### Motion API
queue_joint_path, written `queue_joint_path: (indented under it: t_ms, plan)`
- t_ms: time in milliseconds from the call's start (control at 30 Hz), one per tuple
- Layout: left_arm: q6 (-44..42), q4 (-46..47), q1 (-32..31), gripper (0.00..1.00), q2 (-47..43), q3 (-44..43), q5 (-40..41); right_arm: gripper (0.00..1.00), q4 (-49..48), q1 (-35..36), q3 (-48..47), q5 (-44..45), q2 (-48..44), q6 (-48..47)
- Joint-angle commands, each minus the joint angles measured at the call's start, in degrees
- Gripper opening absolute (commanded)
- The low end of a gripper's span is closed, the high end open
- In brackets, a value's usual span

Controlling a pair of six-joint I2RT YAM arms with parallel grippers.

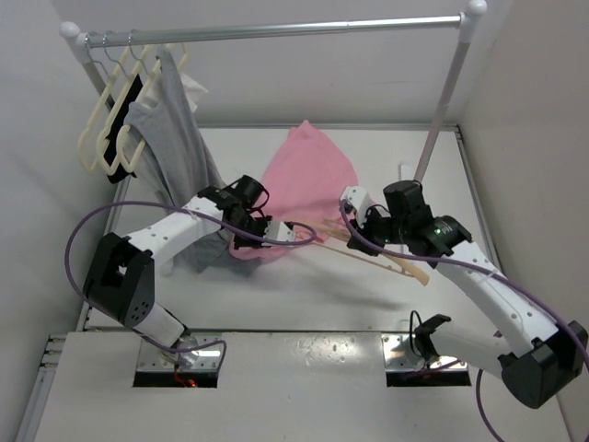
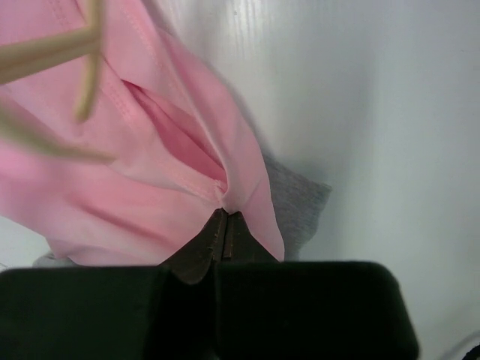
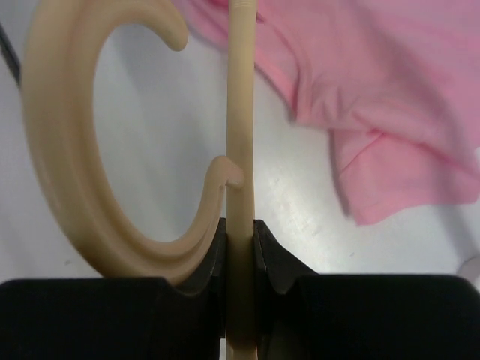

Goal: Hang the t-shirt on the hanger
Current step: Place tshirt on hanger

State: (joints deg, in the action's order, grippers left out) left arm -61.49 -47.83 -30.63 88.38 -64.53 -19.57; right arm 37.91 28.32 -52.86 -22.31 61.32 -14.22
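The soft, limp t-shirt (image 1: 308,170) lay bunched at the centre of the table (image 1: 386,152), a seamed edge pinched in the clenched left gripper (image 1: 271,234). At its 4 o'clock, the right gripper (image 1: 354,226) clamped the rigid, smooth plastic hanger (image 1: 391,265) by its stem. Recommended: hold that opening taut while feeding one thin arm in.

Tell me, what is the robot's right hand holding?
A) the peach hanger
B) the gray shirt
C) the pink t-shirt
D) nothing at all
A: in the right wrist view the right gripper is shut on the hanger, clamped on its thin bar, while the left gripper is the one pinching the pink t-shirt.
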Motion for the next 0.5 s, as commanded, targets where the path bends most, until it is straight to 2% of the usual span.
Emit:
queue_joint_path:
  t_ms: [0,200,467]
  plan:
    - [0.5,-0.1,-0.3,0.00,-3.3,1.6,-1.9,0.00,-16.2,0.4,1.2,-0.9,-2.2,-7.5]
    - [2.5,1.8,-0.3,0.00,-2.8,0.3,-1.4,0.00,-13.0,0.4,-2.5,-6.1,4.8,-12.6]
    - [3.8,2.3,1.6,0.00,-2.8,0.1,-0.8,0.00,-11.8,0.4,3.3,-6.7,-2.0,-12.0]
